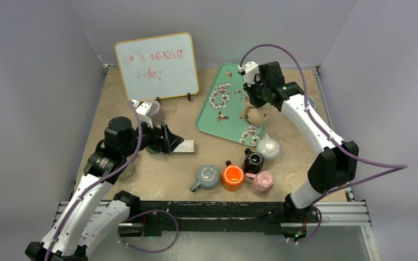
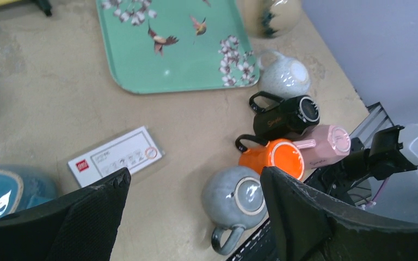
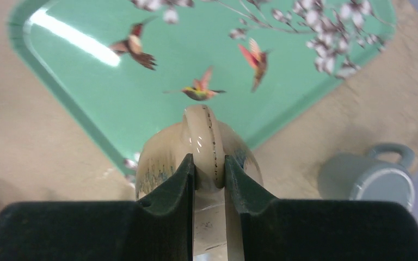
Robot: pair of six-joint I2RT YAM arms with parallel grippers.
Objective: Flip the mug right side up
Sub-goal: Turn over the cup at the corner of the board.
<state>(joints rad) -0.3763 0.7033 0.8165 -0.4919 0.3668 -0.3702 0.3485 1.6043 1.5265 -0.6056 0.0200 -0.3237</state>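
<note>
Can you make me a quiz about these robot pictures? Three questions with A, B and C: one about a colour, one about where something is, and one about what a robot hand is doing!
1. What colour is the tray?
A. green
B. red
C. yellow

2. Where is the orange mug?
A. on the tray
B. between the grey mug and the pink mug
C. all alone in a far corner

3. What is the right gripper doing?
A. standing wide open
B. shut on the tray's rim
C. shut on the cream mug, by its handle

Answers:
1. A, since the tray is green with birds and blossoms painted on it.
2. B, since the top view shows the three mugs in a row near the front edge.
3. C, since the right wrist view shows both fingers pinching the handle.
</note>
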